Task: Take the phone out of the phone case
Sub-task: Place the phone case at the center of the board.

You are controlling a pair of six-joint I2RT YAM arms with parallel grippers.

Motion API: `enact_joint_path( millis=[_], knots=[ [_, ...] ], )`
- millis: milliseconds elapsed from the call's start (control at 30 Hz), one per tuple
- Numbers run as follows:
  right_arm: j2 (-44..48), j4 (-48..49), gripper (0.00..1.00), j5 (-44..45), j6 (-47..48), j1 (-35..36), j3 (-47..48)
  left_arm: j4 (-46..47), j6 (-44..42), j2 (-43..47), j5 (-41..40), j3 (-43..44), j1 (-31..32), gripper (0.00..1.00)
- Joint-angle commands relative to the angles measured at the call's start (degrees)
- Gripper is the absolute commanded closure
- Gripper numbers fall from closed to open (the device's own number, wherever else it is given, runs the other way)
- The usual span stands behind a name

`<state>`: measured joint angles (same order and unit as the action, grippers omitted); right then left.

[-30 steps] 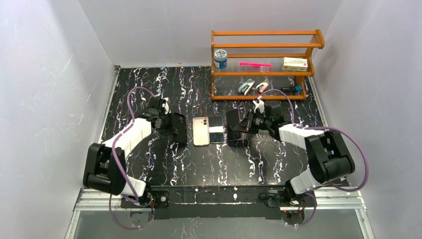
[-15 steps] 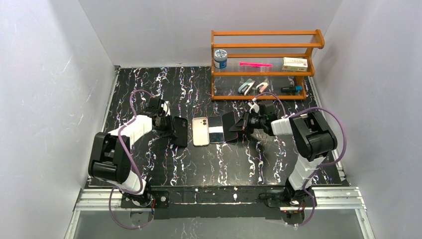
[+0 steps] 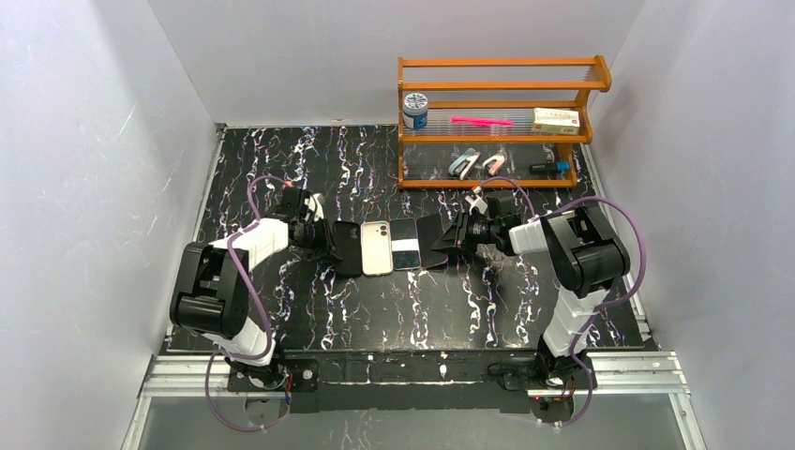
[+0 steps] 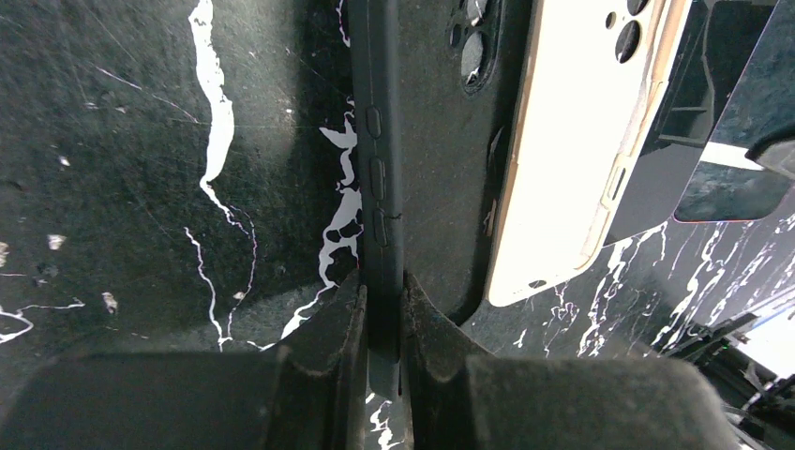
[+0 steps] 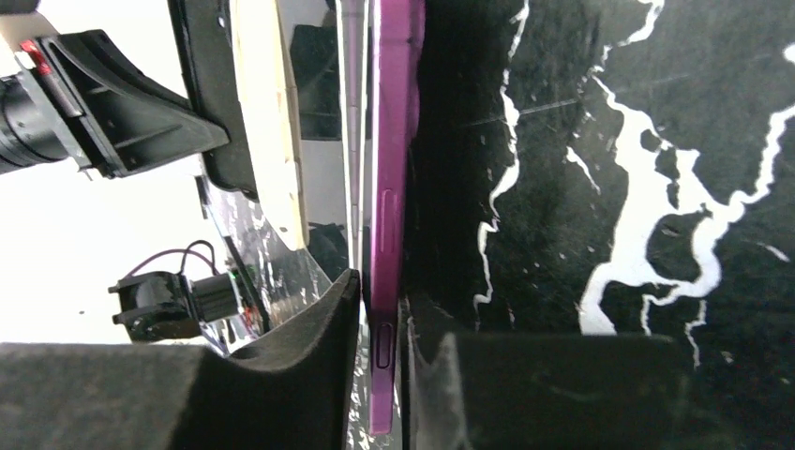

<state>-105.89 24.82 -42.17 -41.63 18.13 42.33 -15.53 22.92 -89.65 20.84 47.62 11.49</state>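
My left gripper (image 3: 328, 240) is shut on the long edge of an empty black phone case (image 3: 348, 247) that lies low on the black marble table (image 3: 394, 309). In the left wrist view the fingers (image 4: 342, 309) pinch the case wall (image 4: 382, 187), and its camera cutout shows at the top. My right gripper (image 3: 457, 234) is letting go of the edge of a purple phone (image 3: 433, 242), which lies nearly flat with its dark screen up. In the right wrist view the purple edge (image 5: 392, 141) runs between the pads (image 5: 328, 319).
A cream phone (image 3: 378, 248) lies face down and a black phone (image 3: 407, 244) lies beside it, both between the case and the purple phone. A wooden rack (image 3: 497, 139) at the back right holds a jar (image 3: 414, 110), a box (image 3: 556, 119) and small tools.
Both grippers have moved inward and lowered: the black case and the purple phone went from standing tilted to lying low beside the two middle phones. The right elbow swung back.
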Motion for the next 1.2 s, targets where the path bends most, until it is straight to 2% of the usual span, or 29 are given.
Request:
enact_joint_path(
  millis=[0,133,367,467,600,667,900,1167],
  knots=[
    [-0.6,-3.4,0.68,0.9,3.7,0.5,1.7,0.3,2.3,-2.7,8.6,-2.4,2.3,0.92],
    [0.2,-7.3,0.56,3.0,6.1,0.6,2.4,0.4,2.7,-3.2,7.9,-2.3,2.3,0.75],
    [2.6,-16.9,0.40,10.3,12.2,1.1,4.3,-2.5,1.6,-2.0,1.9,-1.2,2.3,0.33],
    [3.3,-20.8,0.28,13.8,13.9,1.7,5.3,-3.4,1.3,-1.3,-0.1,-1.1,2.3,0.19],
    [3.6,-24.6,0.19,18.0,15.5,3.0,6.1,-4.5,1.0,-0.9,-1.9,-1.0,2.3,0.05],
    [3.7,-26.4,0.15,19.8,15.9,3.5,6.4,-5.4,0.7,-0.5,-3.3,-0.7,2.3,0.02],
    [4.2,-30.0,0.07,25.5,16.2,5.5,7.8,-7.9,-0.8,1.3,-8.4,-0.3,2.3,0.02],
    [4.5,-36.2,0.06,35.0,16.4,8.9,10.6,-8.8,-1.4,4.5,-11.0,-0.2,2.3,0.02]
  ],
)
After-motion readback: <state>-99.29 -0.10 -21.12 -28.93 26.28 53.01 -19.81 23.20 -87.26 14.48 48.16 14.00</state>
